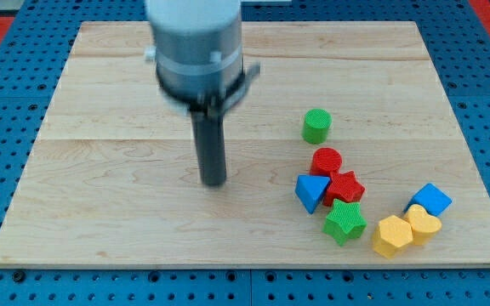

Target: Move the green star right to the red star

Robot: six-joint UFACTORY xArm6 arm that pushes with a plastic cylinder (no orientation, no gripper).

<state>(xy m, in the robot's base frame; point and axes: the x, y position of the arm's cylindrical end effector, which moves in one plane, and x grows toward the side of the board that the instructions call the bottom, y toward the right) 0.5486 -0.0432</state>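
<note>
The green star (pixel 344 222) lies near the view's bottom right, touching the red star (pixel 344 188) just above it. A blue triangle (pixel 311 191) sits against the red star's left side. A red cylinder (pixel 326 161) sits just above the red star. My tip (pixel 214 182) rests on the board well to the left of this cluster, about a hand's width from the blue triangle, touching no block.
A green cylinder (pixel 316 126) stands above the cluster. A yellow hexagon (pixel 392 235), a yellow heart (pixel 423 224) and a blue cube (pixel 430 200) sit at the view's bottom right. The wooden board (pixel 100 170) lies on a blue pegboard surface.
</note>
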